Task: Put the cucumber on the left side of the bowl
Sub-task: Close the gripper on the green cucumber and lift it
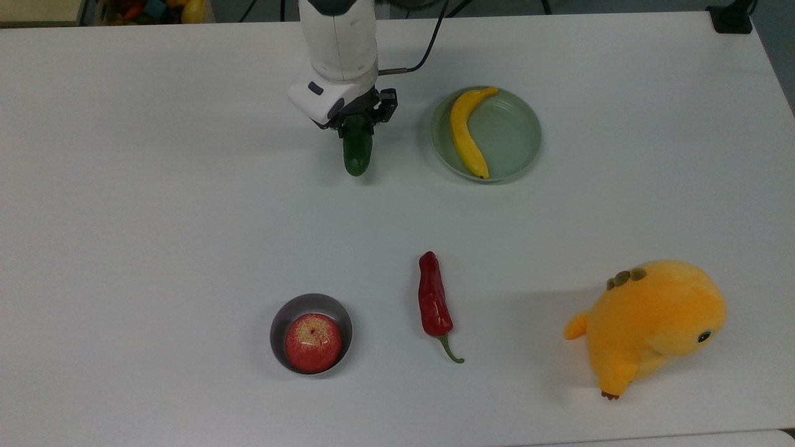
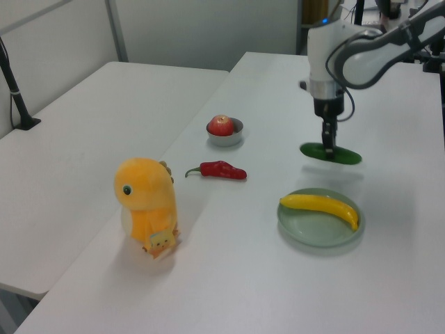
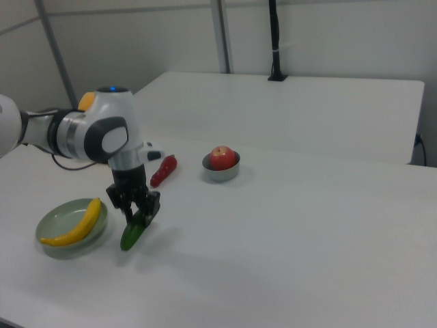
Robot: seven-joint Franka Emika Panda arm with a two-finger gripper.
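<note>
The dark green smooth cucumber [image 1: 357, 153] hangs just above the white table [image 1: 155, 205], clamped in the black two-finger gripper [image 1: 358, 121], a shadow under it in the left view. It's beside the pale green plate [image 1: 515, 133] holding a yellow banana [image 1: 466, 133], well apart from the small grey bowl [image 1: 282, 323] holding a red apple [image 1: 313, 342].

No text, label, brand, number or sign can be read anywhere in these pictures.
</note>
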